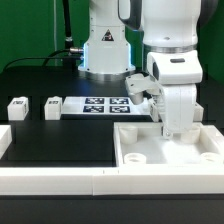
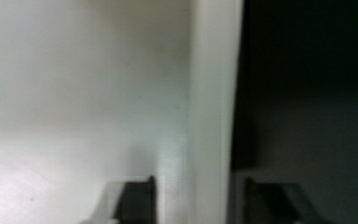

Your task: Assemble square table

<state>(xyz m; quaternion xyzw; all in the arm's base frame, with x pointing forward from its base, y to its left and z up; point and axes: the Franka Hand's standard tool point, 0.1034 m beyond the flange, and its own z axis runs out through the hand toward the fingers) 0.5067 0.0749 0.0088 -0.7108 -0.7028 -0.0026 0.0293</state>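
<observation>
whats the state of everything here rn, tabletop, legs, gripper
square tabletop: underside up on the table, visible corner sockets empty
leg at the exterior view's far left: loose on the table, unattached
leg beside it: loose, unattached
gripper: fingers either side of the tabletop's wall, grip unclear

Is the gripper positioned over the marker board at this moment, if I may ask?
No, the gripper is down at the square table, to the exterior view's right of the marker board.

1 tbl slab, 4 legs, 1 marker board.
</observation>
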